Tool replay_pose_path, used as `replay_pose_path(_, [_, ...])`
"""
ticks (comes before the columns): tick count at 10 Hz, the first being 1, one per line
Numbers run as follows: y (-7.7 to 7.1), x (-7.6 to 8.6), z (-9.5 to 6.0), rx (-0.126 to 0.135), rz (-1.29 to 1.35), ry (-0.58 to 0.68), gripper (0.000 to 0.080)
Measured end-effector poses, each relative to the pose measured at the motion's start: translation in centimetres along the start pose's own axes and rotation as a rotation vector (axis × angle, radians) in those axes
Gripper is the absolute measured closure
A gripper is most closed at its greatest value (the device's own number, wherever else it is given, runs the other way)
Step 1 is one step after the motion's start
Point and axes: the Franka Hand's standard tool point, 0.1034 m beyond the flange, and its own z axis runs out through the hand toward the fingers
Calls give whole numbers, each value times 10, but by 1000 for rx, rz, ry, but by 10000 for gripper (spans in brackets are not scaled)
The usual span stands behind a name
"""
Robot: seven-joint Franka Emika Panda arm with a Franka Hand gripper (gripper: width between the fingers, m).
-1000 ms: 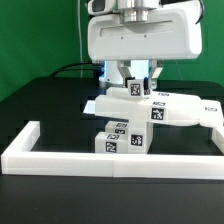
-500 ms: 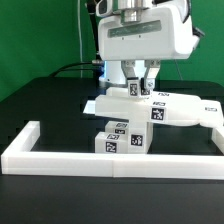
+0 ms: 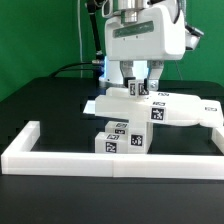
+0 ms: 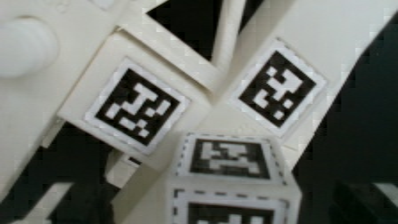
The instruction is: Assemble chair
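The gripper (image 3: 138, 82) is hanging straight down over the middle of the black table (image 3: 40, 105). Its two fingers are standing on either side of a small upright post (image 3: 134, 90) that carries a square tag. The fingers are sitting very near the post's sides, but I cannot tell whether they are squeezing it or have let go.

The post is rising from a flat slab (image 3: 165, 112), which is lying across the middle of the table and reaching toward the edge on the exterior view's right. In front of the slab, a tagged block (image 3: 120, 141) is resting on the table, touching the slab's underside or front face. Together these white chair parts (image 3: 150, 110) are sitting just behind the long run of a low white rail (image 3: 60, 157), which is lying across the table with short arms turning back at both ends.

In the wrist view, two tagged faces (image 4: 143, 100) are tilting above a tagged block end (image 4: 226, 160), filling the frame.
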Motion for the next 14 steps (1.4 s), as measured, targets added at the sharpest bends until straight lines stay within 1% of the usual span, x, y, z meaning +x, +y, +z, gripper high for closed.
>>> replay_pose_path(1, [0, -1, 0, 0, -34, 1, 169])
replay_pose_path(3, [-2, -3, 0, -12, -289, 11, 154])
replay_pose_path(4, [-3, -3, 0, -9, -385, 20, 150])
replay_pose_path(6, [-2, -1, 0, -13, -570, 31, 150])
replay_pose_path(8, [0, 1, 1, -16, -696, 33, 150])
replay_pose_path(11, [0, 2, 0, -29, -898, 35, 150])
replay_pose_path(14, [1, 3, 0, -51, -1087, 38, 150])
